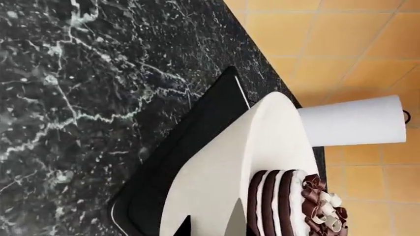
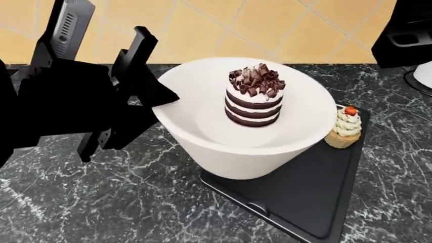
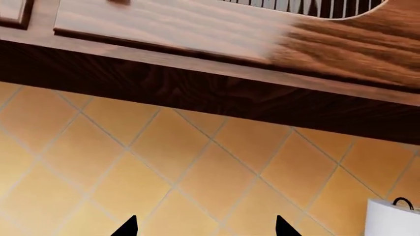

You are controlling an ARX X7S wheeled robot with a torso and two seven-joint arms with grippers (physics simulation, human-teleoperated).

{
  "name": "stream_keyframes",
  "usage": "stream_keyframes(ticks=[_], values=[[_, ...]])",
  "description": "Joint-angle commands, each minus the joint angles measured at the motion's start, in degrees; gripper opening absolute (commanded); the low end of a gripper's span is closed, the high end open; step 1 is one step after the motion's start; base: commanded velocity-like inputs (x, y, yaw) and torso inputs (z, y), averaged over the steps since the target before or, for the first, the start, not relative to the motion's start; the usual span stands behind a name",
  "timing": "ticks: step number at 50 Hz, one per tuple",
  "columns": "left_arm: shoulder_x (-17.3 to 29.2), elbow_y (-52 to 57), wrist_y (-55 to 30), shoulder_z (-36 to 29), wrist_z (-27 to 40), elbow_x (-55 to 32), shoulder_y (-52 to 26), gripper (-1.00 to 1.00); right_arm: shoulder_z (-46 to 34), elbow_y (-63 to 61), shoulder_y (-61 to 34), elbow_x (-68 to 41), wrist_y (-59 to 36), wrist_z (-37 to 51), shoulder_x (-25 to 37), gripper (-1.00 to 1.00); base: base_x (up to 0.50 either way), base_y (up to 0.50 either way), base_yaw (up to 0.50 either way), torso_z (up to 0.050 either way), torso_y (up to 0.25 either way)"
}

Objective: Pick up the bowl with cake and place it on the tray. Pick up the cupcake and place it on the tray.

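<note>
My left gripper (image 2: pixel 162 96) is clamping the wide rim of the smooth white bowl (image 2: pixel 250 147), which is sitting upright over the far part of the matte black tray (image 2: pixel 317 202) on the marbled dark counter (image 2: pixel 101 202). The striped cake (image 2: pixel 254 96) is standing upright inside, and the swirly cupcake (image 2: pixel 345 127) is sitting on the tray's far corner. My right gripper (image 3: pixel 203 227) is facing the tan tiled wall (image 3: pixel 196 162), fingertips apart.

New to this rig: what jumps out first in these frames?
The large plain white bowl dominates the centre of the head view, with the striped chocolate-and-cream layer cake inside and the left hand at its rim. Under it lies the flat matte black tray on dark marble, with the cherry-topped white-frosted cupcake at the tray's far corner.
</note>
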State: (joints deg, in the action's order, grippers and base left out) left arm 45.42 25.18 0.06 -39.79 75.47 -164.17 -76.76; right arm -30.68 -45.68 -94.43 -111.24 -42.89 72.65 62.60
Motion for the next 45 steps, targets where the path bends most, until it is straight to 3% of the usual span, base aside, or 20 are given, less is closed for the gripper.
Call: stream_keyframes(ticks=[1,20,32,45], values=[[-4.1,-1.3,1.4,-1.0,-3.3,2.6,0.0,-1.00,0.3,0.1,-0.2,-0.2,0.0,-0.1,0.3,1.00,0.00,0.00,0.00,0.000,0.000],[-5.6,-3.8,-0.2,-1.7,-6.4,4.1,0.7,-1.00,0.2,0.2,-0.1,0.0,-0.2,-0.2,0.1,1.00,0.00,0.00,0.00,0.001,0.001],[-6.1,-7.2,-3.1,0.1,-18.1,7.9,6.7,-1.00,0.0,0.0,0.3,0.1,-0.2,-0.2,-0.1,1.00,0.00,0.00,0.00,0.001,0.002],[-6.1,-6.5,-5.2,0.9,-24.7,9.9,10.8,-1.00,0.2,0.0,0.8,0.4,0.0,-0.4,0.0,1.00,0.00,0.00,0.00,0.000,0.002]])
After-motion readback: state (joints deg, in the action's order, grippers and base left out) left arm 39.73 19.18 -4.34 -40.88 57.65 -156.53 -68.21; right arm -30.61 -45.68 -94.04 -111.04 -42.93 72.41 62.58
